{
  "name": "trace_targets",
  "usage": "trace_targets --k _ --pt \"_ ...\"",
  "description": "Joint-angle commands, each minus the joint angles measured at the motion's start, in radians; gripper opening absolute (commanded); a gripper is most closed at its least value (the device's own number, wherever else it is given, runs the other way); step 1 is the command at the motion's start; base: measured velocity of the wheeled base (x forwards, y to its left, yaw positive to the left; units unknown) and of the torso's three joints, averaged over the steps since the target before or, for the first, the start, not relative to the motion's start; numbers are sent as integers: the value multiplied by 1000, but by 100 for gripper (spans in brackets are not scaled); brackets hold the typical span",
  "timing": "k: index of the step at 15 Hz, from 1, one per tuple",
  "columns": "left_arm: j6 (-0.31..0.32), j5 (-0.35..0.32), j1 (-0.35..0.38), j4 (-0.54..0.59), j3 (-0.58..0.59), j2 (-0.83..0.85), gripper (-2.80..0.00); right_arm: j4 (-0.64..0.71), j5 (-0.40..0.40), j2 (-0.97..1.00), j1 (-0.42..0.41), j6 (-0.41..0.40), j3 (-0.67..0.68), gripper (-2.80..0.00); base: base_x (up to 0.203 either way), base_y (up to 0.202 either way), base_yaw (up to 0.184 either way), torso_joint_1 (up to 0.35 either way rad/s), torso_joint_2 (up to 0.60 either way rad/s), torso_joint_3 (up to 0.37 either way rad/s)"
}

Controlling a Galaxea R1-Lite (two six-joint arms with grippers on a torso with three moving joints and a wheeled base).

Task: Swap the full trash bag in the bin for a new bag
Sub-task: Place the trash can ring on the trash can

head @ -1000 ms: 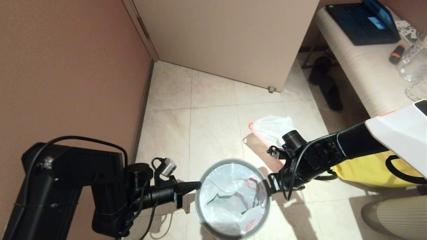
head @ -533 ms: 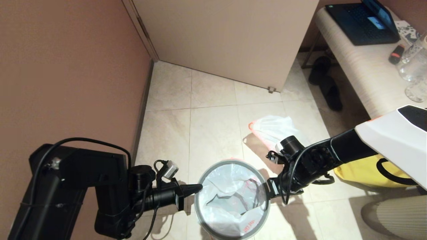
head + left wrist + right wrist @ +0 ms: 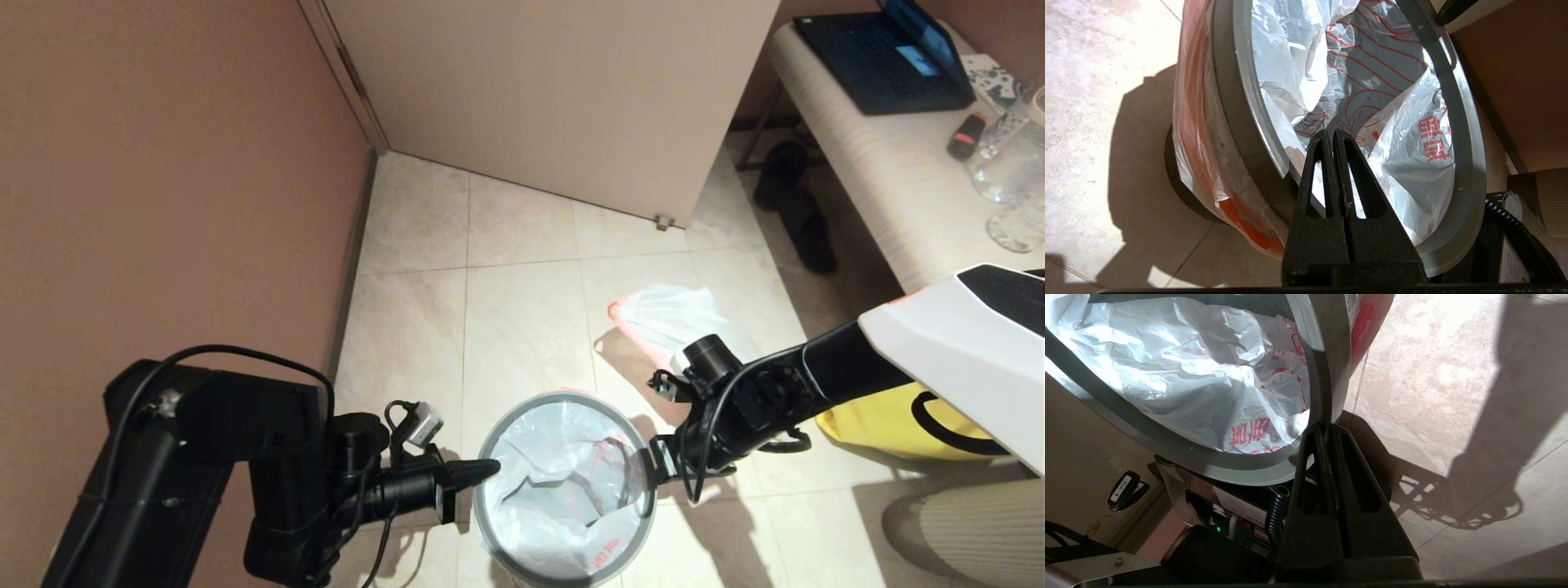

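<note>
The bin (image 3: pixel 1175 179) stands on the floor tiles between my two arms, its black body mostly hidden under the grey hoop (image 3: pixel 563 398). The new bag (image 3: pixel 563 482), white with red drawing and characters, lines the inside, and its pink band hangs over the outside (image 3: pixel 1200 122). My left gripper (image 3: pixel 492 467) is shut, tips lying over the hoop's left side (image 3: pixel 1332 132). My right gripper (image 3: pixel 653 459) is shut, tips against the hoop's right side (image 3: pixel 1327 426). The full trash bag (image 3: pixel 665 314) lies on the floor behind the right arm.
A yellow tote (image 3: pixel 882 416) sits on the floor at the right. A bench (image 3: pixel 882 180) with a laptop (image 3: pixel 882 57) and glassware stands at the back right, dark slippers (image 3: pixel 796 204) beside it. A brown wall (image 3: pixel 163 163) runs along the left; a door (image 3: pixel 571 98) stands behind.
Both shut grippers have sunk a little at the hoop's two sides, and the hoop has dropped slightly with them. The left arm has shifted somewhat to the right.
</note>
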Motion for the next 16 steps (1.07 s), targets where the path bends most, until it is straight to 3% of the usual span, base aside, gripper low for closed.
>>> trace_targets --k 1,4,16 --pt "3 0 1 -42 -7 20 -280 -13 -1 11 1 1 -2 -280 0 0 0 0 0 0" --pt "6 36 -1 -42 -30 41 -280 -51 -1 31 -1 1 -7 -280 0 0 0 0 0 0" --pt "6 45 -1 -42 -55 59 -280 -88 0 56 1 3 -13 -280 0 0 0 0 0 0"
